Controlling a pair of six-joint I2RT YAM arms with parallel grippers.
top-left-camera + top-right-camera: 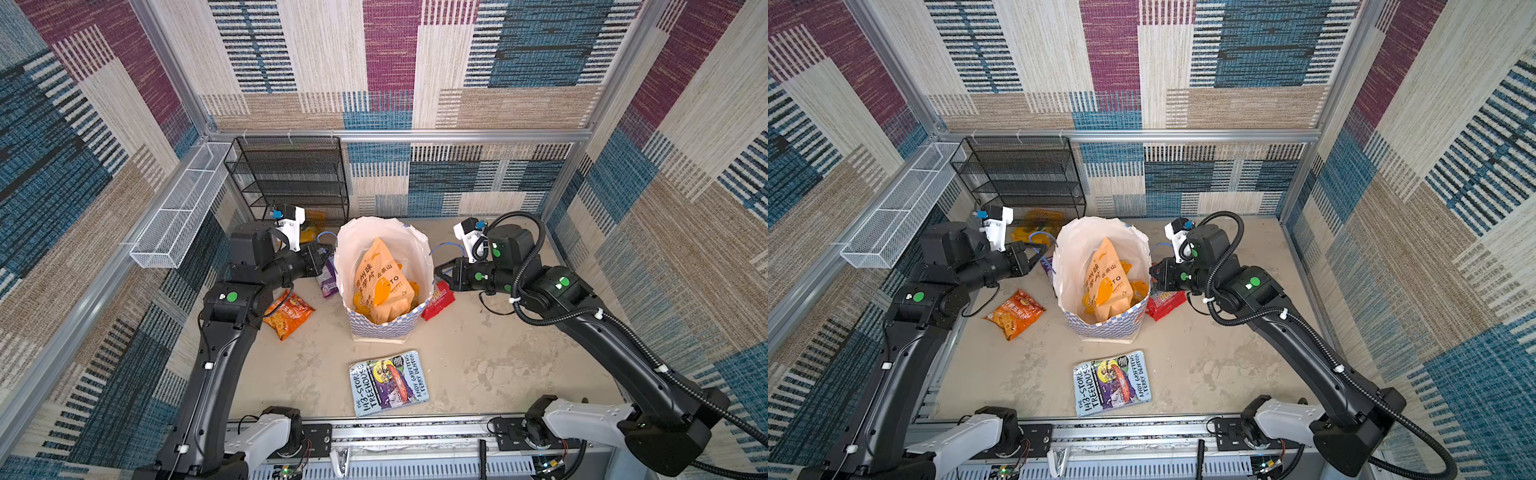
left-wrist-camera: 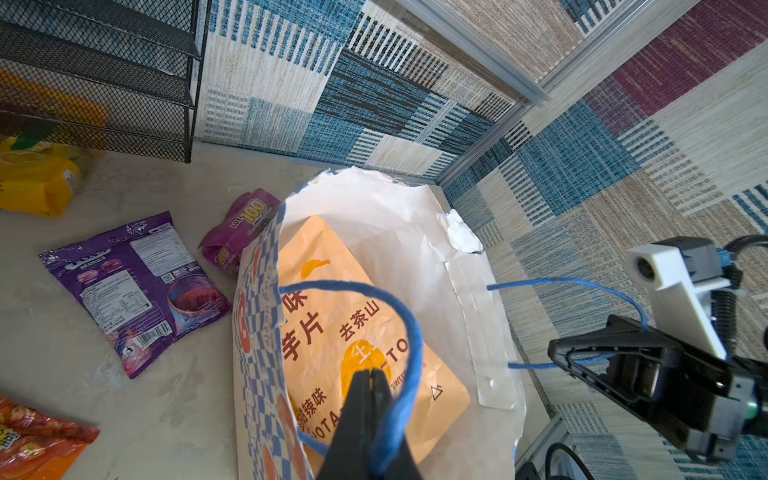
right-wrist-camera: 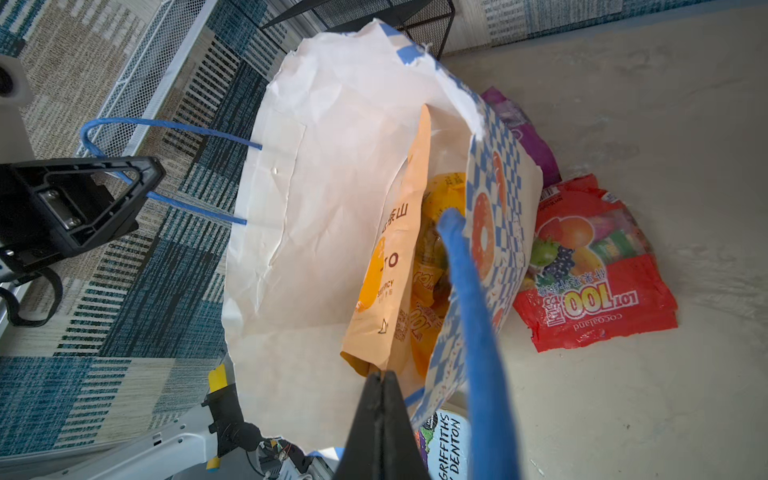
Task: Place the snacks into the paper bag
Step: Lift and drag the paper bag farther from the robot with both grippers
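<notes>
Left gripper point(image 2: 370, 386), jaws pressed together, appears hooked through one blue cord handle point(image 2: 409, 332) of the paper bag point(image 1: 374, 232). Right gripper point(image 3: 380, 376), likewise closed, lies against the opposite handle point(image 3: 469, 291). A true pinch is not confirmed.

Bag upright, mouth open. Inside it: pale orange packet point(image 1: 376, 282) over yellow packets point(image 3: 440, 199).

Outstanding on the table point(image 1: 478, 353):
- Left-arm side of the bag: orange packet point(image 1: 289, 313), purple packet point(image 2: 137, 282), magenta packet point(image 2: 243, 228), yellow packet point(image 2: 37, 183).
- Right-arm side of the bag, against it: red packet point(image 3: 594, 282).

Judged under half done.

- Pale, mottled table point(image 1: 498, 365).
- Paper bag point(image 1: 386, 328) stands upright mid-table.
- Book point(image 1: 388, 382) lies flat near the front edge.
- Orange packet point(image 1: 289, 313) lies left of the bag; red packet point(image 1: 438, 301) touches its right side.
- Purple packet point(image 2: 137, 286) and pink-purple packet point(image 2: 243, 226) lie beside the bag.
- Yellow packet point(image 2: 37, 183) lies by the black mesh rack point(image 1: 291, 178), which stands in the back left corner.
</notes>
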